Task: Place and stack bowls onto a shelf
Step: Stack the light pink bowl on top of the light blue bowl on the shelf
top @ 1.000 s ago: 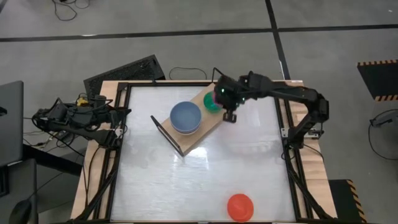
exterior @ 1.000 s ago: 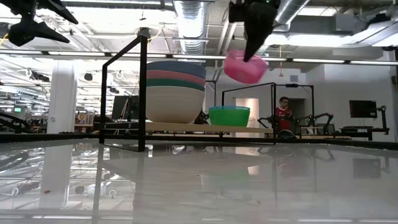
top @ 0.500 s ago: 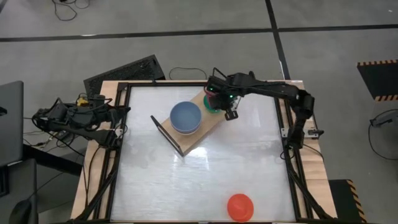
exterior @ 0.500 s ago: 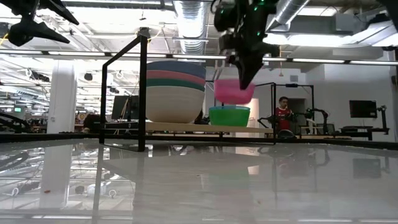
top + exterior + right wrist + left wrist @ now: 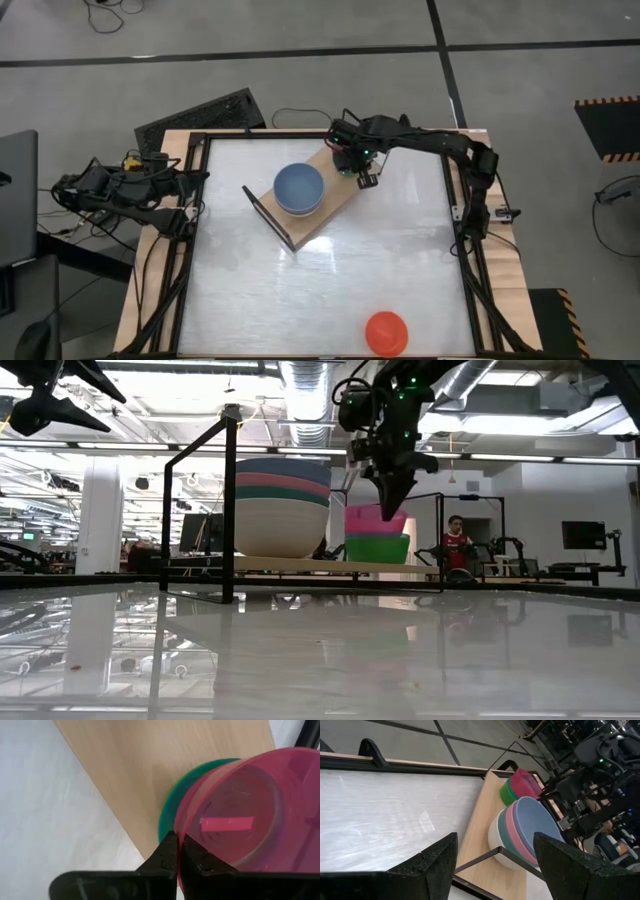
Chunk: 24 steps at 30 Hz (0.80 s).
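The right gripper pinches the rim of the magenta bowl, which sits tilted in the green bowl on the shelf, beside the stack of large bowls. A red bowl lies well apart. The left gripper, fingers spread wide, waits at the table's left edge.
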{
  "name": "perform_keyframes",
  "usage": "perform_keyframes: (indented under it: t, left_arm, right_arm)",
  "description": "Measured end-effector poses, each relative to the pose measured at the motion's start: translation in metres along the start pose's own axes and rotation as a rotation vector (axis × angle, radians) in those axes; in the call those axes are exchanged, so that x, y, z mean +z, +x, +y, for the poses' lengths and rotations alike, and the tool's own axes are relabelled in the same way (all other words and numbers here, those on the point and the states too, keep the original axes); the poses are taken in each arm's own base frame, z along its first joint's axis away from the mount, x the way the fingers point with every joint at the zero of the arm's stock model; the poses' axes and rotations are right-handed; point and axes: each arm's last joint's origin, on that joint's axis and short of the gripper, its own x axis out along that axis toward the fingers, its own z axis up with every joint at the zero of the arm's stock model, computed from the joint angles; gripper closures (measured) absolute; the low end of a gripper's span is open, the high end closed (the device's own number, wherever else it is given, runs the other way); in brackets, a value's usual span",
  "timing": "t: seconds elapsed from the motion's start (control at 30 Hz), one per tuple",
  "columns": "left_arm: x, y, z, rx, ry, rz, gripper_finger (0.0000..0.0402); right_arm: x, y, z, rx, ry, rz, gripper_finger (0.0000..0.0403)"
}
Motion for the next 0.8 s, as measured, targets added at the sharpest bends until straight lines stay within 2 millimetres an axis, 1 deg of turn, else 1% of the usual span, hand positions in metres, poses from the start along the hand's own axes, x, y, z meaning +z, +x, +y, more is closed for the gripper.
perform_keyframes:
  t: [0.23,0.4,0.6,0.7,0.8]
  left_arm:
    - [0.0000,0.0000,0.0000,0.000,0.004,0.000,0.0157]
    - [-0.0002,0.0000,0.0004,0.003,0.007,0.002,0.0157]
    - [-0.0008,0.0000,0.0017,0.014,0.011,0.007,0.0157]
    - [-0.0008,0.0000,0.0017,0.014,0.012,0.007,0.0157]
    - [-0.0008,0.0000,0.0017,0.014,0.012,0.007,0.0157]
  right_arm:
    - [-0.0004,0.0005,0.0005,-0.007,0.002,0.016,0.0346]
    - [0.0035,0.0000,0.0022,-0.022,-0.002,0.000,0.0341]
    - [0.0027,-0.0008,0.0019,-0.024,0.078,0.002,0.0329]
    - [0.0027,-0.0009,0.0022,-0.024,0.105,0.003,0.0308]
    - [0.0027,-0.0009,0.0024,-0.025,0.125,0.004,0.0275]
